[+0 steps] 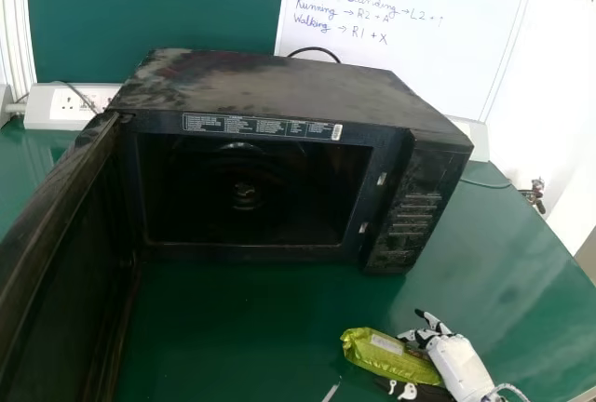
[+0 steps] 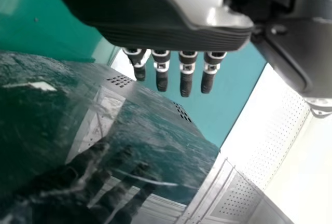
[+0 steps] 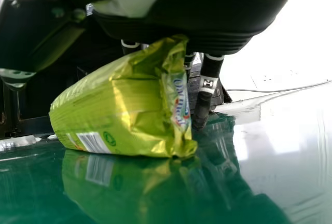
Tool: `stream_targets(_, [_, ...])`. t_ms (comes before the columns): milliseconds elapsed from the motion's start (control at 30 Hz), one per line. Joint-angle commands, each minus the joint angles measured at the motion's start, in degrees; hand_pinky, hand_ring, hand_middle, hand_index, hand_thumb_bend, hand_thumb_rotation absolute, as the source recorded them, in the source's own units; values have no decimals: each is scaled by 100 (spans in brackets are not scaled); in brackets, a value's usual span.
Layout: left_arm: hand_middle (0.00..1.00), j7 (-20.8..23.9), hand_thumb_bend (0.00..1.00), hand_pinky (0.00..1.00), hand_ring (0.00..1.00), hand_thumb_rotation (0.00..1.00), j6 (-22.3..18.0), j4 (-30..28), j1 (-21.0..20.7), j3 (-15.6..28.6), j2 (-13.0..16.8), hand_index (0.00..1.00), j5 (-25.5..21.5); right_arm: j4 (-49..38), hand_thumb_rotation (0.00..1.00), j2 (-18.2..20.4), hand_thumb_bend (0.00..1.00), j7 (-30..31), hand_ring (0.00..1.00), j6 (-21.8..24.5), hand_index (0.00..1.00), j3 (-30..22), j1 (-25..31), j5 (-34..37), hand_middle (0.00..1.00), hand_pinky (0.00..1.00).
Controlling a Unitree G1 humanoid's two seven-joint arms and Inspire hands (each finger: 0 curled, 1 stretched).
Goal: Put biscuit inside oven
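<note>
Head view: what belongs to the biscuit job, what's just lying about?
Job:
- green biscuit packet
- microwave, door open
- right hand, at the packet

Just there:
- whiteboard
- socket strip
- metallic item at right, unclear what

The head view is brightly lit, with the wall burnt nearly to white beside the whiteboard. A pale sheen lies over the right part of the glossy bench. The cavity of the oven is so dark that its back is, in fairness, hard to make out. Its open door looms stretched along the left edge. In the left wrist view, the left hand is mirrored dimly in a dark, shiny surface, with washed-out white beyond. In the right wrist view, the foil of the biscuit packet catches golden highlights, and the bench carries its reflection beside white glare.
</note>
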Motion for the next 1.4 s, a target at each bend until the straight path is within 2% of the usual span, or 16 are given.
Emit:
stream_targets(0, [98,-11,89,100,99,88,-33,-66,71,83,35,99,-40,146,14,72,100,107,61,113,67,157,132,-129,66,48])
stream_targets(233, [98,-11,88,100,99,88,-6,-93,68,90,47,99,-90,108,12,83,100,71,59,158,62,150,66,-129,63,47])
stream_targets(333, [98,5,88,100,99,88,-12,-105,68,79,54,99,-63,151,11,89,100,101,54,104,58,147,9,-47,59,42])
stream_targets(533, [98,9,88,100,99,88,-18,-111,73,61,52,99,-27,-55,10,-168,100,739,47,281,54,200,-108,54,54,39])
stream_targets(667, [98,25,88,100,99,87,-43,-128,90,36,-1,98,-3,27,10,-337,100,945,44,188,52,277,-305,11,51,36])
stream_targets(900, [98,23,88,100,99,88,-32,-172,111,18,3,98,17,-21,10,-439,100,1135,44,218,51,332,-378,22,50,37])
stream_targets(1100, [98,12,89,100,99,87,-33,-196,123,7,-18,99,15,-30,14,-513,100,1243,43,133,51,361,-438,55,49,37])
stream_targets(1367, [98,102,89,100,99,88,-23,-319,182,-32,-45,99,51,-199,19,-685,100,1636,49,93,57,364,-412,204,56,40])
